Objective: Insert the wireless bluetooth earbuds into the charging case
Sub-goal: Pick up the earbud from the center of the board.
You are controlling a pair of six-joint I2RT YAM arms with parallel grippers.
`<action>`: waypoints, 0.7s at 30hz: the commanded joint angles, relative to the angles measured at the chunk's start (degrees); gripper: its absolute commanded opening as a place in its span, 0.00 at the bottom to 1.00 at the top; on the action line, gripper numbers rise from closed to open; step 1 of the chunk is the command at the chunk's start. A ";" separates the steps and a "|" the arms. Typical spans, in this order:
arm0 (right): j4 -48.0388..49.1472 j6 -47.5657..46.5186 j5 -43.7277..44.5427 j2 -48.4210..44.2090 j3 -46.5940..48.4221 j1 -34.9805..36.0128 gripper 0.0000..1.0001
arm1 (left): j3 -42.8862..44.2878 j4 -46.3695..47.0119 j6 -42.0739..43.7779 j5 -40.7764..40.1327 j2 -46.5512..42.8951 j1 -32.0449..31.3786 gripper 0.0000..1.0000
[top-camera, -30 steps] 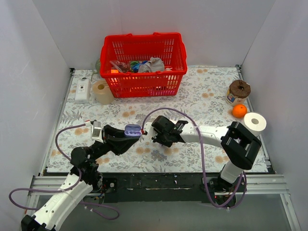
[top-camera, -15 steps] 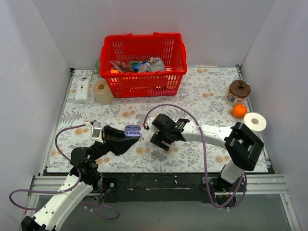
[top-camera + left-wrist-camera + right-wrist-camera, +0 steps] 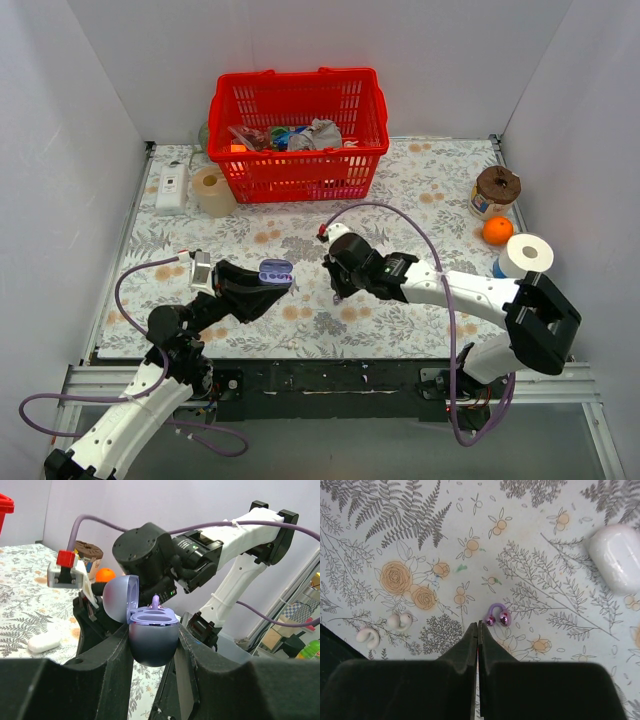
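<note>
My left gripper [image 3: 272, 284] is shut on the lavender-blue charging case [image 3: 275, 270] and holds it above the table. In the left wrist view the case [image 3: 152, 642] sits between the fingers with its lid open, and a thin purple earbud loop [image 3: 156, 601] stands up from its far hollow. A second purple earbud [image 3: 497, 616] lies on the flowered cloth, just ahead and right of my right gripper [image 3: 478, 625]. That gripper is shut and empty, pointing down at the table. In the top view it [image 3: 336, 288] is right of the case. I can make out the loose earbud in the top view.
A white pill-shaped capsule [image 3: 617, 557] and two white clip-on earbuds [image 3: 400, 621] lie near the purple earbud. A red basket [image 3: 298, 130], a tape roll [image 3: 212, 187] and a white box [image 3: 172, 188] are at the back. A jar [image 3: 496, 190], an orange [image 3: 497, 230] and a paper roll [image 3: 528, 253] are at the right.
My right gripper has risen from the table, turned to point down at the table, and its elbow has swung to the right. The left arm and the case have stayed still.
</note>
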 commanded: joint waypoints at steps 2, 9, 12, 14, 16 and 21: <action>2.99 8.59 -3.09 2.64 -2.40 0.54 0.01 | 1.54 -0.88 -0.26 -1.05 -0.56 0.14 0.00; 1.41 8.86 -1.60 5.98 -3.02 0.63 0.01 | 0.66 -0.44 -1.06 -0.87 -0.39 0.05 0.00; -0.08 8.33 -0.46 6.95 -3.11 0.54 0.01 | 0.39 -0.53 -1.14 -0.87 -0.39 0.14 0.00; -0.70 7.89 0.68 8.09 -2.93 0.54 0.01 | 0.22 -0.44 -1.06 -0.87 -0.38 0.14 0.00; -1.32 7.80 1.30 8.53 -3.02 0.19 0.01 | 0.04 -0.18 -1.32 -0.70 -0.04 0.05 0.00; -1.85 6.49 2.70 9.32 -2.67 -0.86 0.01 | 0.04 -0.61 -0.97 -0.52 0.06 0.05 0.00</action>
